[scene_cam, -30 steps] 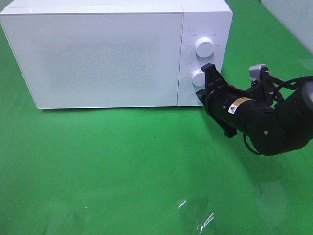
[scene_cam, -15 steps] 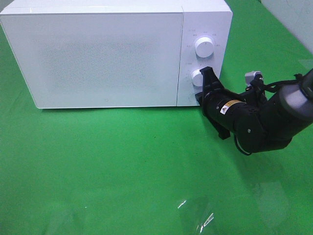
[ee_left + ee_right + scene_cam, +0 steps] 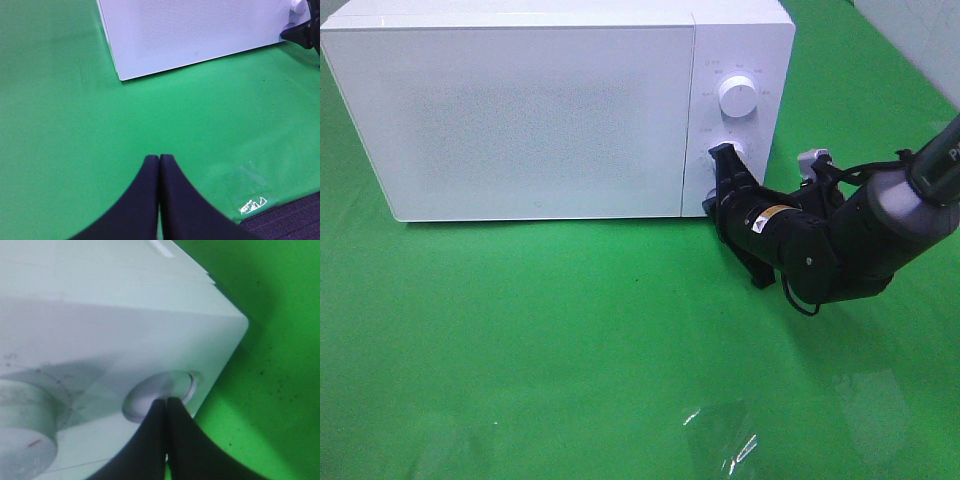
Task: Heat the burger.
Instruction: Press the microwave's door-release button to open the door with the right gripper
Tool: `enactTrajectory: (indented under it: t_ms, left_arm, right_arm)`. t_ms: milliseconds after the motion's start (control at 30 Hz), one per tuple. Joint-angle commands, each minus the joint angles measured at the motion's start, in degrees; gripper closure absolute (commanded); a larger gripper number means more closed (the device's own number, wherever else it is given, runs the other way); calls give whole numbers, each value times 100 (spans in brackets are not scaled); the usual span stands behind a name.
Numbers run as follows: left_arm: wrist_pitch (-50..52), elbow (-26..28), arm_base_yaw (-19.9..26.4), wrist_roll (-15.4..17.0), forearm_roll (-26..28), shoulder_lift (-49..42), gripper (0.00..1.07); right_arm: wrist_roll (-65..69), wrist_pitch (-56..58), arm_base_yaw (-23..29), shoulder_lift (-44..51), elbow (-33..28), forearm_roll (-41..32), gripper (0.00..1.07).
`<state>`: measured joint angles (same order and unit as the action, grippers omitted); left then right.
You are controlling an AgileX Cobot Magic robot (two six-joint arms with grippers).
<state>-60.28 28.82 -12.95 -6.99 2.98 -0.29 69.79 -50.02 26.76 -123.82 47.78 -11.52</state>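
Observation:
The burger is out of view in every frame. A white microwave [image 3: 530, 110] stands at the back with its door closed. My right gripper [image 3: 718, 178] is shut and empty, its tips against the control panel below the lower knob [image 3: 734, 150]. Up close, the right gripper [image 3: 166, 401] touches a round white push button [image 3: 176, 386] near the panel's bottom corner, beside that lower knob [image 3: 25, 440]. My left gripper [image 3: 159, 158] is shut and empty, hovering over the green cloth well in front of the microwave [image 3: 190, 30].
Green cloth [image 3: 570, 340] covers the table. The upper knob [image 3: 737, 95] sits above the right gripper. A clear plastic patch [image 3: 720, 440] lies on the cloth near the front edge. In the left wrist view, dark carpet [image 3: 295, 220] shows past the cloth's edge.
The right arm has swung left and in toward the microwave's control panel, bringing its shut tips from beside the lower knob onto the panel below it. The left gripper shows no earlier frame.

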Motion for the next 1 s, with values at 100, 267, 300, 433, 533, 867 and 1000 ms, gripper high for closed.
enactTrajectory:
  t_ms: [100, 267, 300, 433, 533, 867, 1000]
  left_arm:
    - [69, -23, 11, -6, -23, -132, 106]
    - [69, -23, 11, -6, -23, -132, 106]
    - [69, -23, 11, -6, -23, -132, 106]
    - [69, -23, 11, -6, -23, -132, 106]
    - [69, -23, 11, -6, -23, -132, 106]
    - [69, -23, 11, -6, -23, -132, 106]
    - [69, -23, 11, -6, -23, -132, 106]
  right_arm:
    - [235, -1266, -74, 46, 235, -160, 107]
    - [413, -1536, -74, 46, 160, -395, 107]
    - [413, -1610, -74, 46, 115, -561, 107]
    - [401, -1684, -74, 46, 120, -682, 107]
    - [338, -1673, -74, 46, 132, -722, 107]
    - [212, -1467, -74, 46, 413, -819, 107]
    - [92, -1444, -74, 46, 607, -842, 107]
